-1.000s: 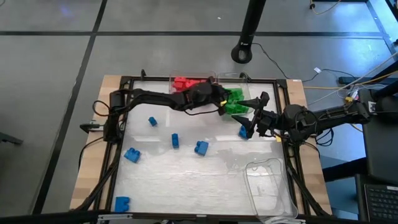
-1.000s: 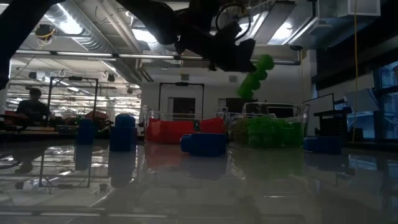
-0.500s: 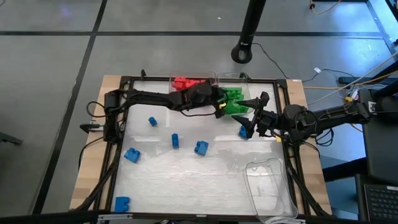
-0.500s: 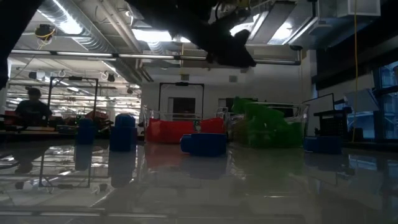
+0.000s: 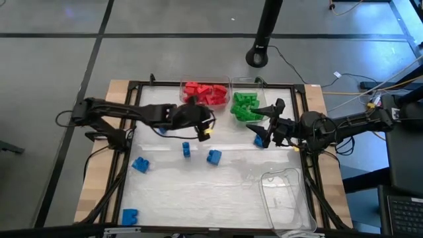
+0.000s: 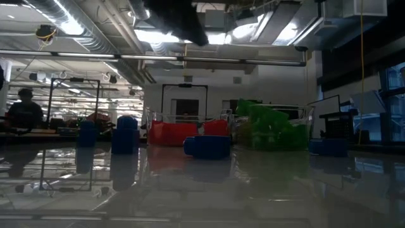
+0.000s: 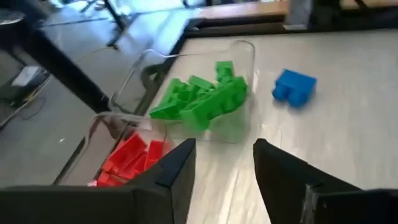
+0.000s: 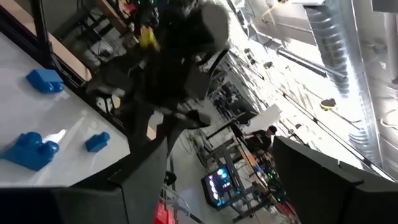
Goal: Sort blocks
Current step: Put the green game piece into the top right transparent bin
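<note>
White tabletop [image 5: 198, 192] inside a dark frame, two clear bins at its far edge: one heaped with red blocks [image 5: 205, 92], the next with green blocks [image 5: 246, 106]. An empty clear bin [image 5: 285, 198] sits near the right front corner. Blue blocks [image 5: 213, 156] lie scattered over the table, six loose ones in the high view. Left gripper [image 5: 203, 131] hangs over the table just in front of the red bin, fingers [image 7: 176, 168] parted with nothing between them. Right gripper [image 5: 266, 125] sits by the green bin, a blue block [image 5: 258, 139] just beside it, its fingers spread and empty. A person [image 6: 25, 111] sits far off in the room behind
</note>
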Tool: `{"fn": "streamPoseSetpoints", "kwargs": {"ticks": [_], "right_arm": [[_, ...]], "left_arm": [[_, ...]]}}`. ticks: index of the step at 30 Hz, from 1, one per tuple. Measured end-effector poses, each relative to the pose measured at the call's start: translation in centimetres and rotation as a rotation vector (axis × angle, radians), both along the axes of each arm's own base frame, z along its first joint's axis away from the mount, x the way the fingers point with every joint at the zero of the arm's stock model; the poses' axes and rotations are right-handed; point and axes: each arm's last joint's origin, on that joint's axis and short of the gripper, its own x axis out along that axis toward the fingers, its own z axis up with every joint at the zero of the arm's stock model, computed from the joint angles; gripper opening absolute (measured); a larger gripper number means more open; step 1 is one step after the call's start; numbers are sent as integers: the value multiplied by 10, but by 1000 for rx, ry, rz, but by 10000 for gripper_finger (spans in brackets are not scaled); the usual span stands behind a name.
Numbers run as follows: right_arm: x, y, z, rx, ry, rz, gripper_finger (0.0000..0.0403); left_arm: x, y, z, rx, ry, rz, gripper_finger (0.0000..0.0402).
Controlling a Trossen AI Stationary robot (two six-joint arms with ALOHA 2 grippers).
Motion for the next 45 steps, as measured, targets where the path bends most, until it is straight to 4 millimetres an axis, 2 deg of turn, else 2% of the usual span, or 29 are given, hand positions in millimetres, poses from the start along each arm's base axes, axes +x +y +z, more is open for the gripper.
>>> {"fn": "streamPoseSetpoints", "kwargs": {"ticks": [3, 5, 10, 16, 23, 27, 33, 45], "right_arm": [[0, 1, 1, -2, -11, 34, 289], [0, 2, 2, -2, -23, 58, 289], [5, 3, 3, 1, -51, 76, 289], [12, 4, -4, -7, -18, 48, 289], [15, 4, -6, -10, -6, 30, 289], [15, 4, -5, -10, -7, 30, 289], [15, 4, -6, -11, -7, 30, 289], [15, 4, -5, -11, -8, 30, 289]], "left_arm": [[-6, 3, -26, -25, -49, 48, 141], [-5, 10, -50, -40, -53, 77, 138], [18, 31, -103, -31, -48, 128, 131], [54, 54, -142, 24, 4, 137, 89], [78, 83, -148, -38, -51, 102, 6], [83, 89, -154, -56, -49, 105, 12], [86, 87, -156, -76, -55, 46, 3], [93, 97, -133, -2, -300, 44, 2]]}}
